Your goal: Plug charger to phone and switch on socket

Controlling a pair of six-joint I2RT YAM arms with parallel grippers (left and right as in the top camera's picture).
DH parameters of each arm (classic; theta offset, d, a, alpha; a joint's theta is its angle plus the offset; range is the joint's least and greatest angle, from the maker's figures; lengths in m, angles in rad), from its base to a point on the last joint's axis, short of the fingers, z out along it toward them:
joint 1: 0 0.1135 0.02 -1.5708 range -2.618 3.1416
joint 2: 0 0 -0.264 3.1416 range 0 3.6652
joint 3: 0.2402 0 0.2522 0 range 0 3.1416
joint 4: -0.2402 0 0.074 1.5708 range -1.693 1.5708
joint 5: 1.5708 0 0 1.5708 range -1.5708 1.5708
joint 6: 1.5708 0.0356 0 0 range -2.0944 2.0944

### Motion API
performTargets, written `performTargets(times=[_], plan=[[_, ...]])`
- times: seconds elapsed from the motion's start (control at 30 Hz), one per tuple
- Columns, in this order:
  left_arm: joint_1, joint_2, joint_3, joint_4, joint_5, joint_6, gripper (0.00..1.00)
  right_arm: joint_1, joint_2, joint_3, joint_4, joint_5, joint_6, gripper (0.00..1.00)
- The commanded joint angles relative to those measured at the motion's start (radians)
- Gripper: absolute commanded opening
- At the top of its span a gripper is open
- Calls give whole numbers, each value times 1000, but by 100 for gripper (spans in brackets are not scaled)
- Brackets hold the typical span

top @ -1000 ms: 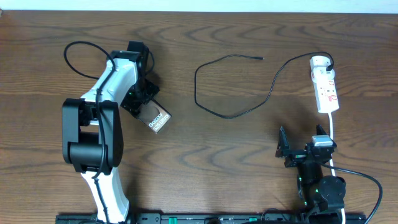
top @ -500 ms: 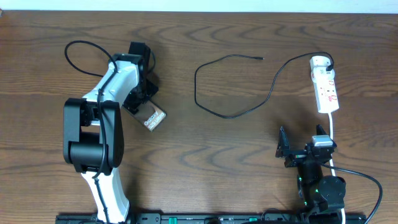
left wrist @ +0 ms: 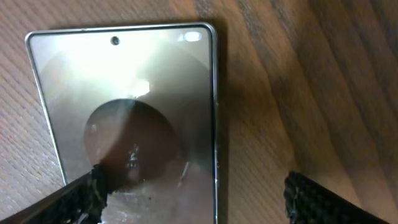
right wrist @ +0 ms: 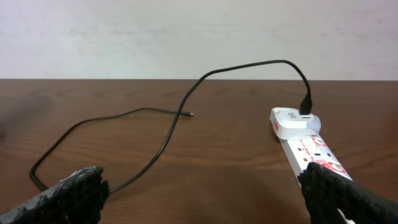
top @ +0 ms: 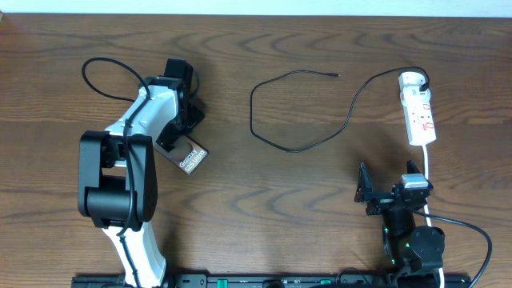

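Left tool (left wrist: 193,190): jaws stand open, gripping nothing. One finger hangs over a long side of the phone (left wrist: 130,106); the other is well clear, above bare table (left wrist: 323,74). Right tool (right wrist: 200,177): wide open, empty, parked near the socket (top: 419,112).

The phone lies flat and skewed at the left of the table, well apart from the charger (top: 296,150). The connector tip (top: 336,75) rests free at mid-table; the cable's other end sits in the socket.

Step in hand, as judged: leaving the phone placed.
1. Raise the left tool straight up, so the phone is not dragged.
2. Grasp the cable just behind the tip.
3. The port edge cannot be told; confirm it before approach
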Motion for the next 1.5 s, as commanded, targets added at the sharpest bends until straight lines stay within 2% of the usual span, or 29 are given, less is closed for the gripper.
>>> performTargets(times=[0.0, 0.23, 0.43, 0.8, 1.07, 1.2, 1.47], plan=[[-1, -61, -20, -6, -9, 8, 91, -6, -4, -1, -4, -2, -12, 99], [0, -246, -19, -29, -39, 7, 93, -6, -4, -1, -4, -2, -12, 99], [1, -241, -38, -98, -54, -45, 94, -6, -4, -1, -4, -2, -12, 99], [34, -225, -251, 88, 5, -76, 94, -6, -4, -1, -4, -2, -12, 99], [75, -224, -303, 153, 45, -75, 95, -6, -4, -1, -4, -2, -12, 99], [74, -224, -329, 222, 102, -30, 95, -6, -4, -1, -4, -2, -12, 99], [74, -193, -329, 217, 104, -31, 95, -6, -4, -1, -4, -2, -12, 99]])
